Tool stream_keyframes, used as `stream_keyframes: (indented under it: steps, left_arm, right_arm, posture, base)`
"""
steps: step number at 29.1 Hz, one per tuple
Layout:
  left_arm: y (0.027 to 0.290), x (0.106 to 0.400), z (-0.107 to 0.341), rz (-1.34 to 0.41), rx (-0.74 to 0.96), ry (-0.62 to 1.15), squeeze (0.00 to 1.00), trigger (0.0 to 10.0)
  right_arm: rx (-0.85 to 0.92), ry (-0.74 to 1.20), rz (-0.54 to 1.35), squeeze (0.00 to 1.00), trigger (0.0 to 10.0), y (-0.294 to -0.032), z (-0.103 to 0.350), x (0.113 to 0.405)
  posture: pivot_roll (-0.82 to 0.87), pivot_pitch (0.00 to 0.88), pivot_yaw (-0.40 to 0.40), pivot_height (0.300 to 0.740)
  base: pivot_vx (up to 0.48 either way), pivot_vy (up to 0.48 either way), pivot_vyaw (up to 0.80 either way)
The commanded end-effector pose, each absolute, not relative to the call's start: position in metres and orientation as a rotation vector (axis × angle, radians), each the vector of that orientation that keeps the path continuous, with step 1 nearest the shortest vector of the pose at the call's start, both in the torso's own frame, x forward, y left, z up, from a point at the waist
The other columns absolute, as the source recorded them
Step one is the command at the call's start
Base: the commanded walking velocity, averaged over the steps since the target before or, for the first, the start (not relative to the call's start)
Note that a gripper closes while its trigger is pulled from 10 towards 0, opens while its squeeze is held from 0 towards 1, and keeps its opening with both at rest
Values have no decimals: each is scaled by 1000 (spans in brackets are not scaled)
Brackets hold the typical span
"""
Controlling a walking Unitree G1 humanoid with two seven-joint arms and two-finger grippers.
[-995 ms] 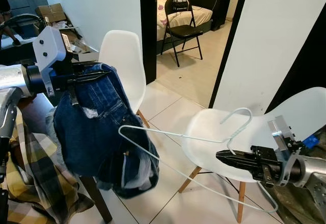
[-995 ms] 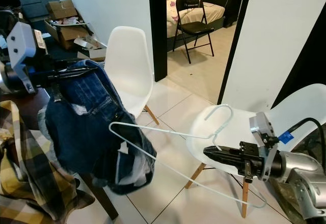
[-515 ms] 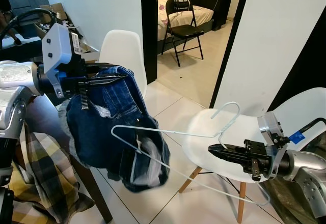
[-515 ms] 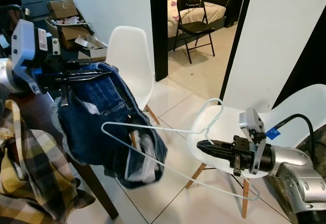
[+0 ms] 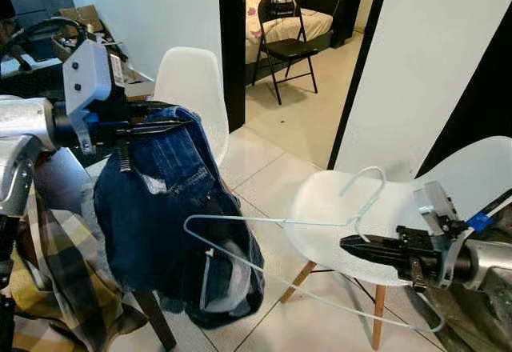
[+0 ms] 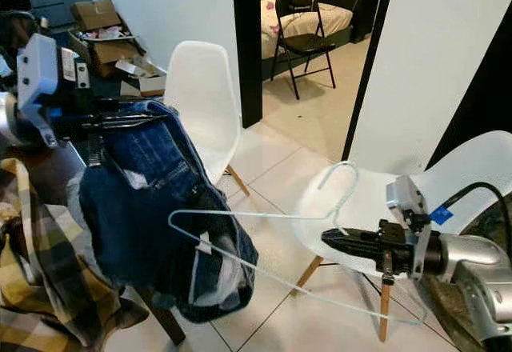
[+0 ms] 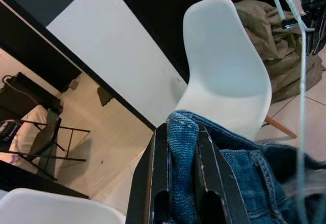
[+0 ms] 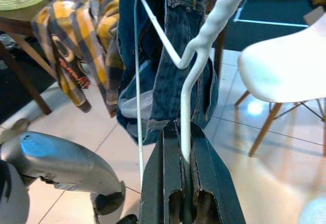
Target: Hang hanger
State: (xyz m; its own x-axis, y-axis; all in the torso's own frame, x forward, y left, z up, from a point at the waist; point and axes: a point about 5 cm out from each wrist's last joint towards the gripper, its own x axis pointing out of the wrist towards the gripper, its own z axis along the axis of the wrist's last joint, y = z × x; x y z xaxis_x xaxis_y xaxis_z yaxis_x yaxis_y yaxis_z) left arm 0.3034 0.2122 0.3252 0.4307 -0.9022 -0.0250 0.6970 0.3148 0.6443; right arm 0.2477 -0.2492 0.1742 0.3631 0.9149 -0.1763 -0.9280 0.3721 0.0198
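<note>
The jeans (image 5: 172, 216) are hiding most of the bench (image 5: 60, 178). The picture's edge is cutting off the plaid cloth (image 5: 48, 288), and the left pincer (image 7: 175, 168) fingers are covering the waistband fold.

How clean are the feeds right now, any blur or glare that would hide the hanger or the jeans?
Left eye view: sharp, evenly lit; the white wire hanger fades against the white chair. Left wrist view: jeans crisp in the left gripper, background well lit. Right wrist view: hanger neck clear in the right gripper, with a glare patch on the floor tiles.
</note>
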Motion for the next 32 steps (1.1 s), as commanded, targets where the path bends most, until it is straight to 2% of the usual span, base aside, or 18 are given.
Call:
stream_keyframes:
  steps: [1, 32]
  left_arm:
    - [219, 300, 334, -1068, 658, -388, 0, 10000]
    - [204, 290, 326, -1168, 639, -367, 0, 10000]
  right_arm:
    - [-101, 166, 1161, 0, 10000, -254, 176, 249]
    - [-204, 142, 1023, 0, 10000, -264, 184, 271]
  posture:
    - [62, 0, 18, 740]
    - [64, 0, 7, 740]
  base:
    - [0, 0, 0]
    - [0, 0, 0]
